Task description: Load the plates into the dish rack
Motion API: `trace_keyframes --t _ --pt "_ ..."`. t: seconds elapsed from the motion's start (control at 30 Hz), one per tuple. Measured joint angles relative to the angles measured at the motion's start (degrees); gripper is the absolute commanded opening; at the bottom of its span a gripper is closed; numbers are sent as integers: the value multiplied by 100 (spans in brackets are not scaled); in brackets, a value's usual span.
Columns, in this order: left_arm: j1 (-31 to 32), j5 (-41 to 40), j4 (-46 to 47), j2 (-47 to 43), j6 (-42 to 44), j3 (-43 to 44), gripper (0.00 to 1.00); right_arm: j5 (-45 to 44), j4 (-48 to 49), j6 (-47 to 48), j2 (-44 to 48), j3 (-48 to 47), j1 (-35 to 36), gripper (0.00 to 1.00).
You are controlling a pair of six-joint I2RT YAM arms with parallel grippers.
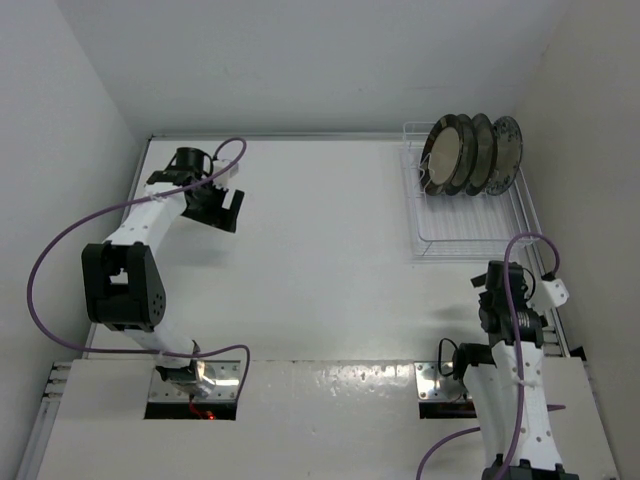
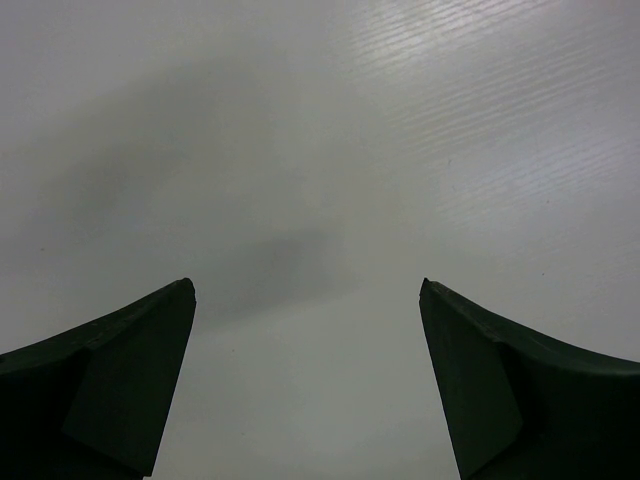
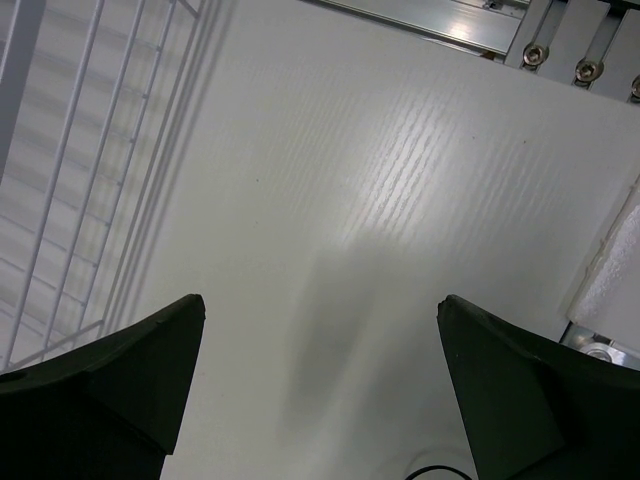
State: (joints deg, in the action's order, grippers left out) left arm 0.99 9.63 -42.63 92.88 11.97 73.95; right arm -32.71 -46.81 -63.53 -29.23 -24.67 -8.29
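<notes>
Plates (image 1: 470,153) stand on edge, four by my count, at the far end of the dish rack (image 1: 520,225) in the desk's (image 1: 320,260) far right corner. Left pincer (image 2: 305,290) and right pincer (image 3: 320,300) both gape wide and empty. I'd judge the loading done, so park both arms clear of the rack.

plates (image 1: 470,155): in dish rack (image 1: 470,228), table (image 1: 320,240) far right | left end effector (image 1: 228,205): far left | right end effector (image 1: 497,288): near right

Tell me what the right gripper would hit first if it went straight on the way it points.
The right gripper would most likely meet the bare table first, straight ahead between its open jaws. The dish rack lies off to one side of that line.
</notes>
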Motion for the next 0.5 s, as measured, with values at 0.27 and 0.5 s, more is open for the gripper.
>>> trace_keyframes --t 0.27,0.5 --pt "7 57 4 0 -26 0 99 -2 214 72 90 0 0 99" --pt "7 68 4 0 -42 0 99 -7 472 184 -96 -87 0 99"
